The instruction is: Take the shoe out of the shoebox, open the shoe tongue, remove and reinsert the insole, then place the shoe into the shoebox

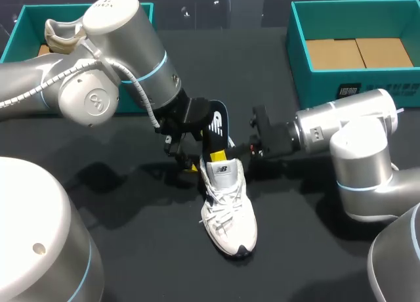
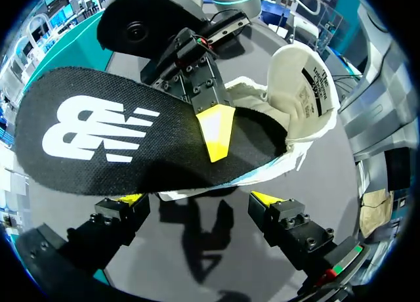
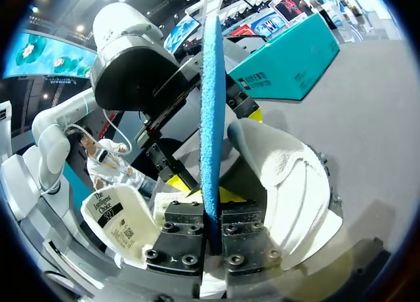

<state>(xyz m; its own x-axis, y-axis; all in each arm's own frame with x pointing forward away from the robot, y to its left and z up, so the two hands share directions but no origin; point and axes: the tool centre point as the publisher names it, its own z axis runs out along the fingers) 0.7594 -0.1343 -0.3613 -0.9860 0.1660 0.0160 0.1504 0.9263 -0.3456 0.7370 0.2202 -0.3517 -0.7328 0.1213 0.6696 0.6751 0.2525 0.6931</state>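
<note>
Right wrist view, right claw [image 3: 213, 213] pinching insole [image 3: 211, 105], over shoe [image 3: 295, 184]

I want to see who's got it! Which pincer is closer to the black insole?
Right. The right pincer is shut on the insole, one finger on each face. The left pincer is open, the insole just ahead of its fingers, not gripped.

We log white shoe [image 1: 230, 210] sole down, toe nearest the head camera, tongue [image 1: 220, 171] pulled open; black, blue-backed insole [image 1: 216, 125] stands half out; teal shoebox [image 1: 298, 46] far right.
</note>
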